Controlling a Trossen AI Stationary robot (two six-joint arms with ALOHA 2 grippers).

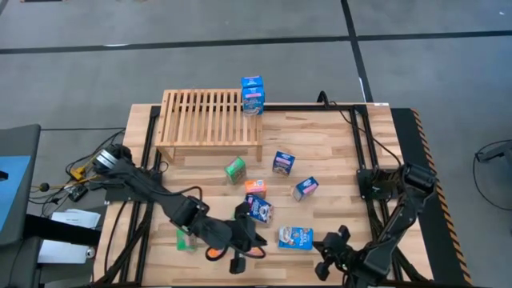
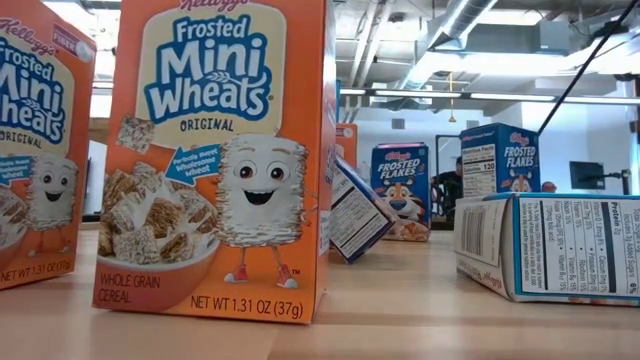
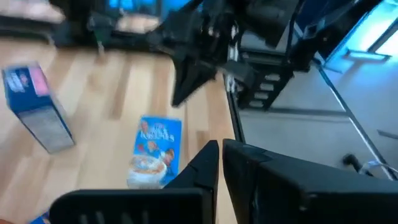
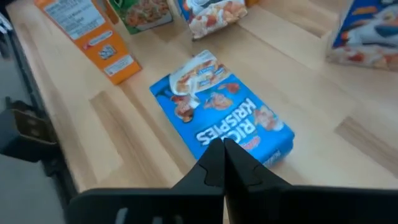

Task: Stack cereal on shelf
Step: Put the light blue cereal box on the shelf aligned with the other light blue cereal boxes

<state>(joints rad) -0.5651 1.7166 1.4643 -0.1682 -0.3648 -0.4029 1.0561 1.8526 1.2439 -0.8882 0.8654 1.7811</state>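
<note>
Plank tabletop, light wood on a grey floor, holds the lot. Slatted wooden shelf, far left side: two blue cereal boxes stacked at its right end, the rest of the slats bare. Left gripper, near edge, fingers closed together on nothing, just beside a leaning blue box. Loose boxes mid-table: green, orange, two blue. Flat Rice Krispies box, near edge. Right gripper, jaws shut and empty, just beside it. Advice: reopen the left fingers, straddle the leaning box across its narrow faces, lift clear before travelling to the shelf.
</note>
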